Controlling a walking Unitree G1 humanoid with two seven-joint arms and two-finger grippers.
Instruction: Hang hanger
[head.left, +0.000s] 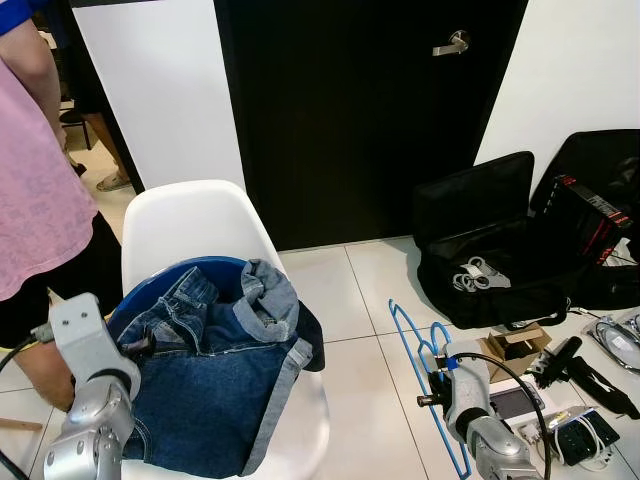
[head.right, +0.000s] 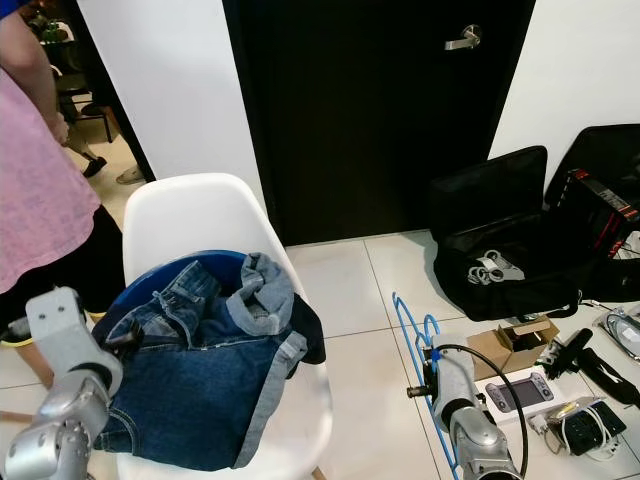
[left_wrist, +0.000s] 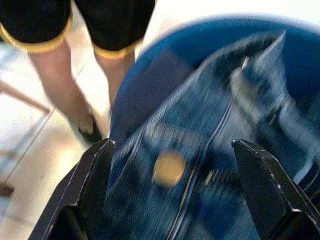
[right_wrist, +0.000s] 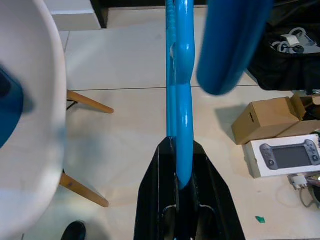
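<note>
The hanger (right_wrist: 179, 100) is bright blue, thin and looped, standing right of the white chair (head.left: 190, 225). The right hand (right_wrist: 182, 200) is clamped on it. The left hand (left_wrist: 170, 195), fingers apart, hovers over jeans (head.left: 215, 370) on the chair.

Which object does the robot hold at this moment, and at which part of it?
The right pincer is shut on the blue hanger, gripping one of its thin bars. The left pincer is open above the jeans, holding nothing.
</note>
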